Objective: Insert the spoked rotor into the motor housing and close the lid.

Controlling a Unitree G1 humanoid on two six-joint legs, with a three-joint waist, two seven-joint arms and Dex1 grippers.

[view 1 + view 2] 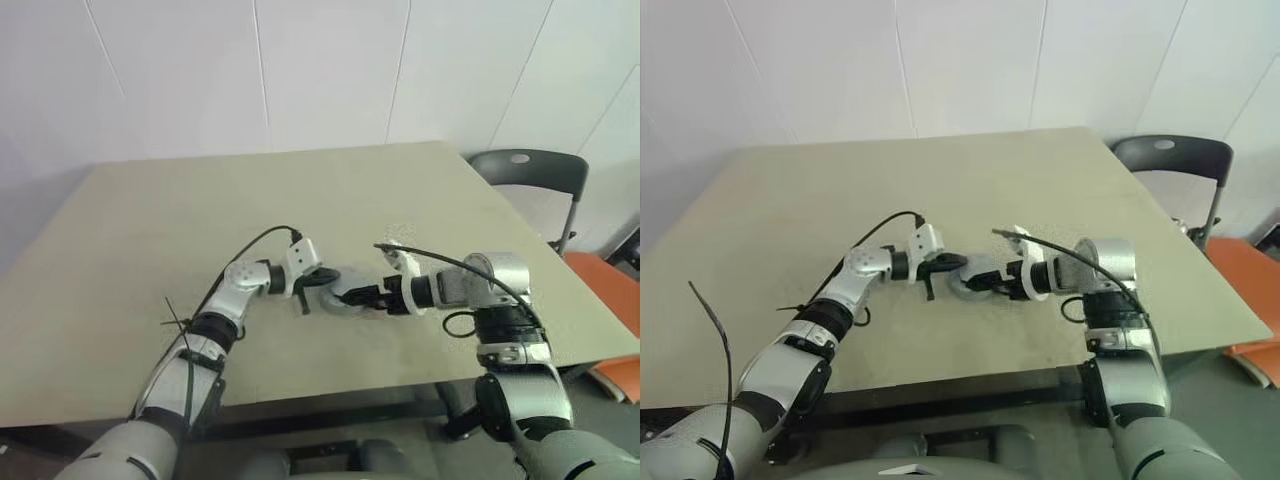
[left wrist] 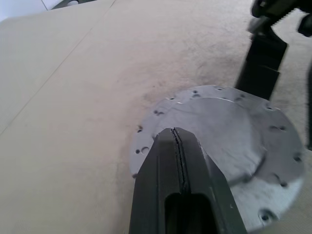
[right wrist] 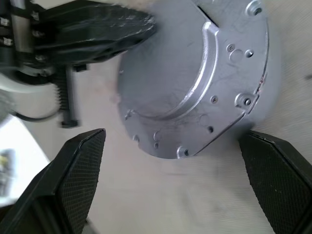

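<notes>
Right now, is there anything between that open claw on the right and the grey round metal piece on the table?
Nothing visible. The right gripper is open, one finger on each side of the lid, with only bare table between. The left gripper, shut, rests over the lid's far edge.

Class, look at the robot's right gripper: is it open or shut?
Open. The right gripper has its two black fingers spread wide on either side of the grey lid, neither touching it.
</notes>
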